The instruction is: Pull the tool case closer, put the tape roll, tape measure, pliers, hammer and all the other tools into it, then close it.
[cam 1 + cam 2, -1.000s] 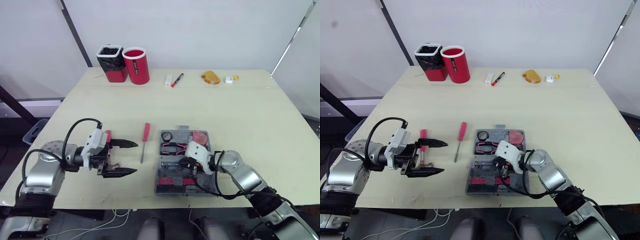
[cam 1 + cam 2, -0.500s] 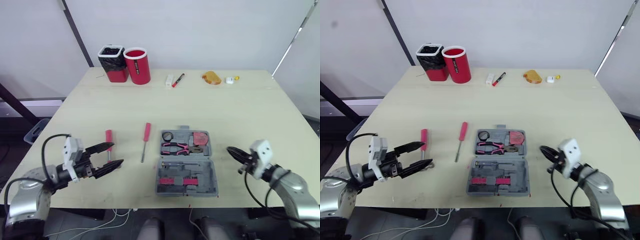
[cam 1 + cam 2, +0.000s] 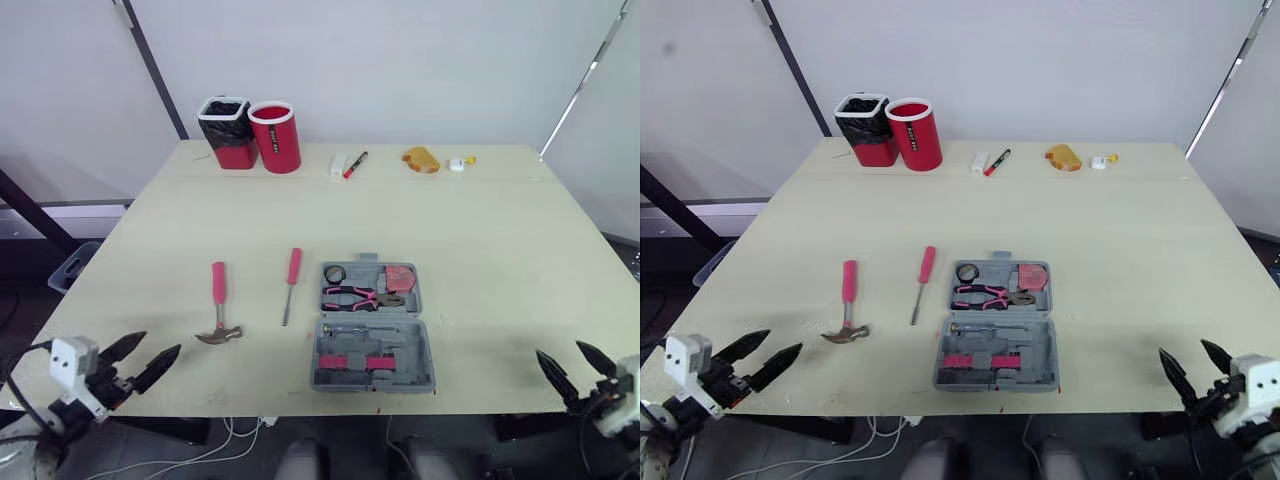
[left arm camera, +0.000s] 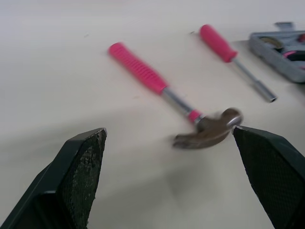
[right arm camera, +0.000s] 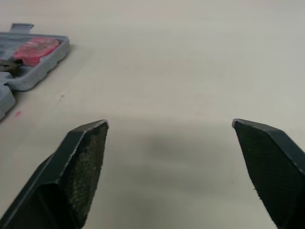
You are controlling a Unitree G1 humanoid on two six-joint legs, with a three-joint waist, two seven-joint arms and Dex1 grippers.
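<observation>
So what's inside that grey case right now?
The open tool case holds pliers, a tape roll and a red tape measure. Anything beneath them is covered.

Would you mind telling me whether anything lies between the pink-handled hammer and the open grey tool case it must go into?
Yes: a red-handled screwdriver lies between the pink-handled hammer and the open grey tool case, touching neither; lifting the hammer over it should probably clear it.
</observation>
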